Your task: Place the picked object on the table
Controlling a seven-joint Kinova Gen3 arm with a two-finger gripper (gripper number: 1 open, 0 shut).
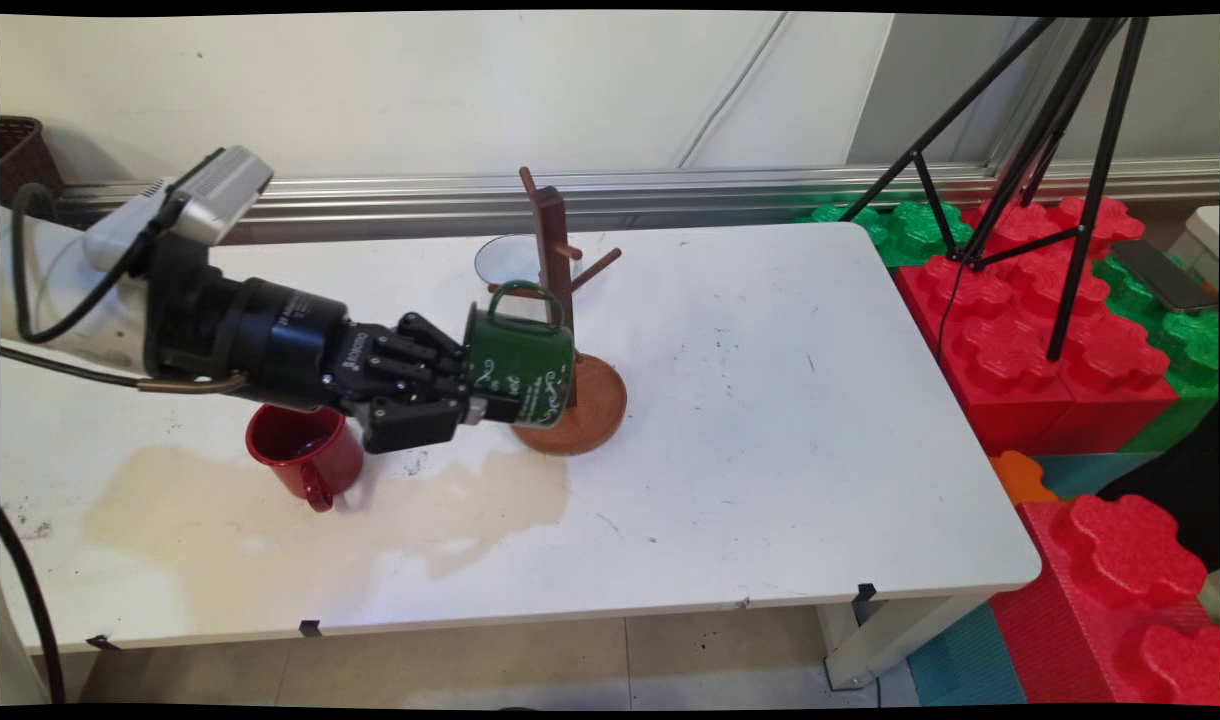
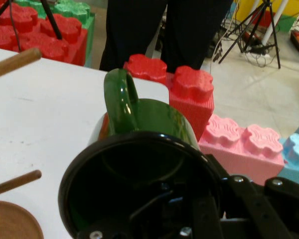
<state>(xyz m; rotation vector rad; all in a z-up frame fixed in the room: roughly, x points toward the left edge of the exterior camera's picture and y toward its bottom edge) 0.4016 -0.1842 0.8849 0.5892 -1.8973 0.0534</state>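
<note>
— Hand (image 1: pixel 475 400) first: what is it doing?
— Its fingers are clamped on the rim of a green enamel mug (image 1: pixel 520 368), one finger inside the mouth and one outside. The mug is held on its side, clear of the worktop (image 1: pixel 770 420), mouth toward the hand, handle pointing up.
— And just past the mug?
— A brown wooden mug tree (image 1: pixel 560 300). The mug hangs right beside its post, over the round base; whether they touch I cannot tell. In the hand view two of its pegs (image 2: pixel 12 63) reach in from the left, with the edge of the base in the bottom corner.
— Behind the tree?
— A clear glass bowl (image 1: pixel 505 262), farther from the hand.
— Below the hand?
— A red mug (image 1: pixel 305 452) stands upright under the wrist, in the arm's wide tan shadow (image 1: pixel 320 520) on the worktop.
— Farther out?
— Beyond the worktop's far end, big red and green toy blocks (image 1: pixel 1050 330) with a black tripod (image 1: pixel 1060 150) standing on them.
</note>
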